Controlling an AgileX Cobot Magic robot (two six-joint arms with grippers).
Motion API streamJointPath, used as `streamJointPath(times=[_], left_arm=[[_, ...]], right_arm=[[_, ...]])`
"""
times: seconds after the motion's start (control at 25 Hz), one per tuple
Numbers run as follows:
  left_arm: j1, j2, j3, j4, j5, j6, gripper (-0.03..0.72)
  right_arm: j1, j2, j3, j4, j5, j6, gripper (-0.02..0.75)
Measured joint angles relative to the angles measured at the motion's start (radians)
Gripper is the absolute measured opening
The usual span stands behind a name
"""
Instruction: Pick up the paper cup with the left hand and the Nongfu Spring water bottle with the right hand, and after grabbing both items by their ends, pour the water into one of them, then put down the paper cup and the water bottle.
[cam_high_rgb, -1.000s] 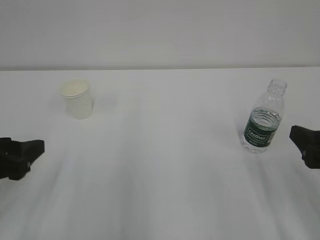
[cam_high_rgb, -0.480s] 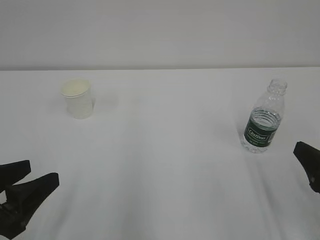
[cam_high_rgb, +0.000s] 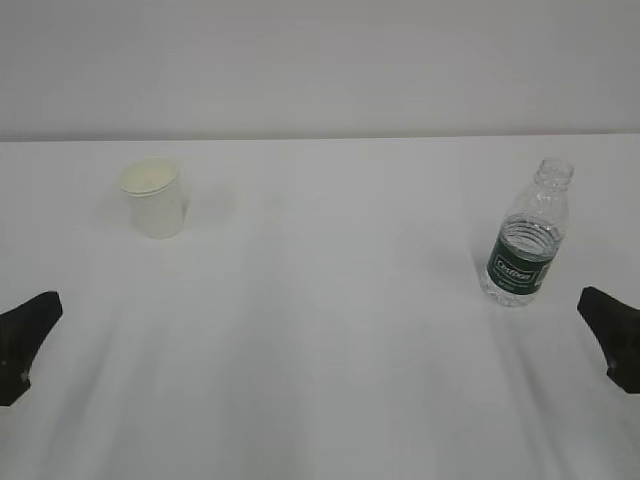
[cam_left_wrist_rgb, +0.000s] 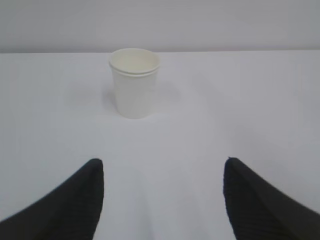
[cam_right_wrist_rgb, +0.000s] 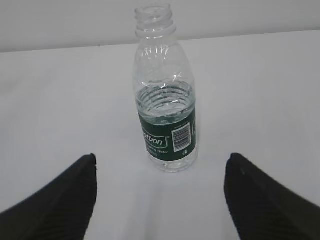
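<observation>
Since half a second ago, the left gripper (cam_left_wrist_rgb: 162, 200) has slid back toward the frame's left edge, so only one dark tip shows in the exterior view. Right gripper (cam_right_wrist_rgb: 160, 197) is likewise cut off at the right edge. Both stand wide open, holding nothing. Cup (cam_high_rgb: 153, 197) stands upright far left on the table (cam_high_rgb: 330, 330); bottle (cam_high_rgb: 526, 247), uncapped and part full, stands upright right.

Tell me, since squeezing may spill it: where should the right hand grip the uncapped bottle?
Probably the labelled lower body of the bottle, approached level from the near side, where the open right hand already faces it. The bottle stands upright, the ribbed body looks stiffer there, and the open neck stays clear for pouring.
</observation>
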Motion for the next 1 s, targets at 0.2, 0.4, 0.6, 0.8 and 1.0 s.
streamJointPath(times=[0.2,0.4,0.6,0.8,1.0], left_arm=[[0.0,0.236,-0.023,-0.02,-0.078,0.016,0.538],[0.0,0.378,-0.098,-0.019,-0.08,0.021,0.537],[0.0,0.378,-0.145,-0.048,-0.086,0.026,0.537],[0.0,0.378,-0.199,-0.058,-0.086,0.029,0.519],[0.0,0.378,-0.208,-0.062,-0.087,0.029,0.514]], right_arm=[[0.0,0.099,0.0,0.0,-0.113,-0.052,0.594],[0.0,0.179,0.0,0.028,-0.168,-0.137,0.594],[0.0,0.226,-0.002,0.081,-0.176,-0.211,0.594],[0.0,0.278,-0.025,0.094,-0.178,-0.226,0.594],[0.0,0.311,-0.049,0.094,-0.18,-0.23,0.594]])
